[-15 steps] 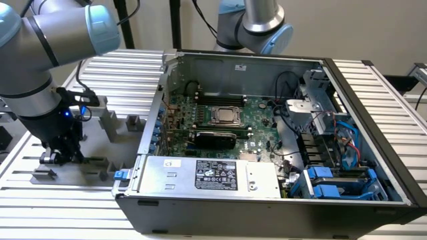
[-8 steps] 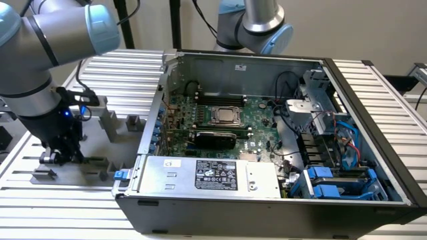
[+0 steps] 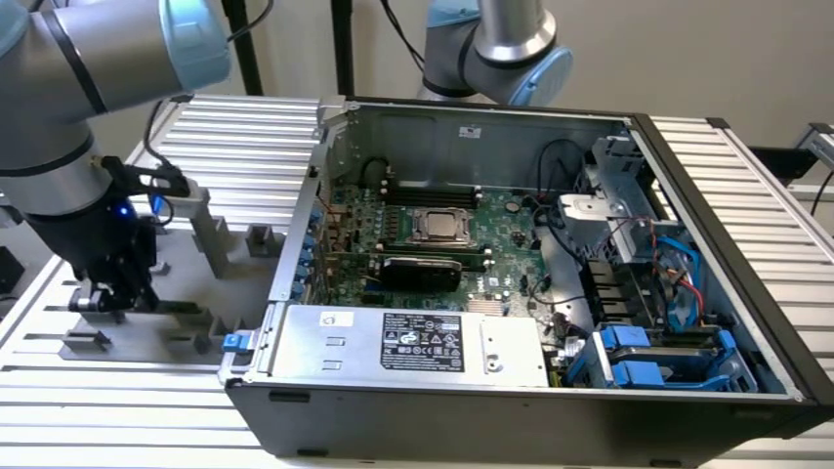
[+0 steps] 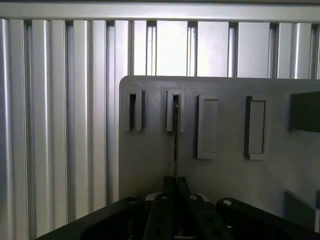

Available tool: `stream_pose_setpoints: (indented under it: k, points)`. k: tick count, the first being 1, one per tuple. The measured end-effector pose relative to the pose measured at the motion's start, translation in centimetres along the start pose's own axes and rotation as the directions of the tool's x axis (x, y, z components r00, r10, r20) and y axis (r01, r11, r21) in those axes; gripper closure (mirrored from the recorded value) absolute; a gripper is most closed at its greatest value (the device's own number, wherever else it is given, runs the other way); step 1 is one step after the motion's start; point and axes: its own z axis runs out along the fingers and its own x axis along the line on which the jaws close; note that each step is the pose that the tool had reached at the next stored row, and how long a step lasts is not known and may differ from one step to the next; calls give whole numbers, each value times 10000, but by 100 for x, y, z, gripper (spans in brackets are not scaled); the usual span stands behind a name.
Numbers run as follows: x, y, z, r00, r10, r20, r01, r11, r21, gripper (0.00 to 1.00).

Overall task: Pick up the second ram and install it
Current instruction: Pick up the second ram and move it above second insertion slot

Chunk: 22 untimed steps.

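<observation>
Arm: the grey-and-blue robot arm (image 3: 59, 147) reaches down on the exterior view's left, and its black gripper (image 3: 111, 293) is right at the grey plastic fixture plate (image 3: 144, 322) on the ribbed aluminium worktop (image 3: 261, 127).
Fingers: in the wrist view, the two black fingers (image 4: 168, 187) are pressed close, pinching a thin edge between them.
Second ram: there it is, the second ram (image 4: 175, 145), a long thin board seen edge-on as a dark line. It runs from the fingers to a small slotted grey block (image 4: 170, 122) on the plate. Whether its far end sits in that slot, I can't tell.
Neighbours: another slotted block (image 4: 132, 111) stands just beside it.
Computer: the open black-and-silver case (image 3: 521, 420) sits on the exterior view's right, well apart from the gripper. Inside lies the green motherboard (image 3: 509, 239) with its silver CPU socket (image 3: 443, 227).
</observation>
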Motion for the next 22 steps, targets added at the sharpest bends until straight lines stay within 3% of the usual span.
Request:
stream_pose_setpoints:
  k: [22]
  points:
    - [3, -32, -990, 10000, 0, -1, 0, 10000, -1, 86]
